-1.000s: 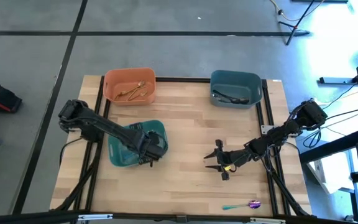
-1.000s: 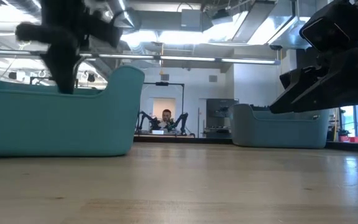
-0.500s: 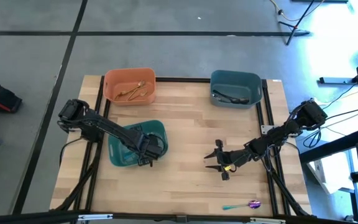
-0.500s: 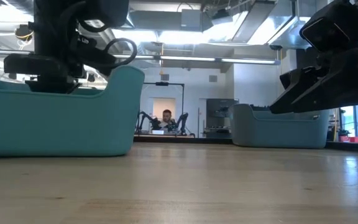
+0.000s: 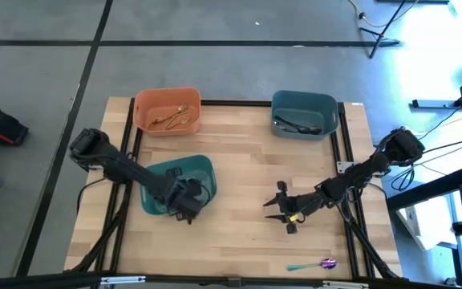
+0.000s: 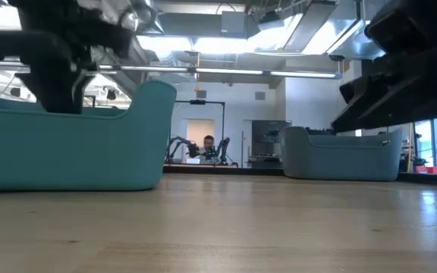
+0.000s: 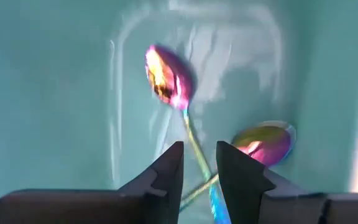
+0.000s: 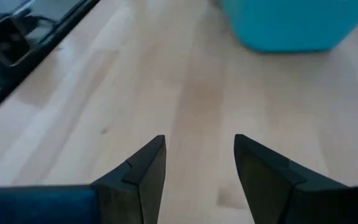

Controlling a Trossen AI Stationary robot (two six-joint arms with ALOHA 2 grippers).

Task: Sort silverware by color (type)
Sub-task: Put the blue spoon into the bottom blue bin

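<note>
My left gripper hangs over the teal bin, fingers open by a narrow gap. Two iridescent purple-pink spoons lie flat on the bin floor: one has its teal handle running between my fingers without touching them, the other lies beside it. A third iridescent spoon lies flat on the table near the near edge. My right gripper hovers open over bare wood at the table's middle right.
An orange bin at the far left holds gold silverware. A blue-grey bin at the far right holds black pieces. In the low view the teal bin's wall stands close; a person sits far behind the table.
My left gripper has shifted a little toward the table's near edge over the teal bin, ending a little lower. The right arm has kept still.
</note>
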